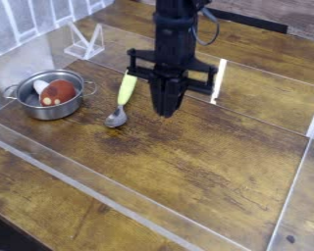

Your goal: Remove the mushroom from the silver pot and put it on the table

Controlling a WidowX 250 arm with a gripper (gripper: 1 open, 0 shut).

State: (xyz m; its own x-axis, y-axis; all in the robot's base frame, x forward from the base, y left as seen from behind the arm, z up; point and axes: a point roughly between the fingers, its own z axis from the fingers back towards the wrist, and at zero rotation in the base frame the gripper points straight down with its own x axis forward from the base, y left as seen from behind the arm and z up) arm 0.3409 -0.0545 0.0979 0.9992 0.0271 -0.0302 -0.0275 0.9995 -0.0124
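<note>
Red-orange mushroom (pixel 59 91): lying tipped inside the silver pot (pixel 48 96), cap toward the right, pale stem pointing up-left. Pot at the left of the dark brown plank table (pixel 199 167), worn and glossy. Spoon (pixel 123 95) with yellow-green handle just right of pot, bowl nearest the camera. Black gripper (pixel 165 111): pointing down beside the spoon, jaws closed, empty. Clear low barrier (pixel 68 181) around the workspace.

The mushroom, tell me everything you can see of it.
The mushroom is small, with a rounded red-orange cap and a pale whitish part showing at its left. It lies inside the pot, its cap toward the right side, lower than the rim. Nothing else touches it; the gripper hangs well off to its right, fingers shut.
</note>
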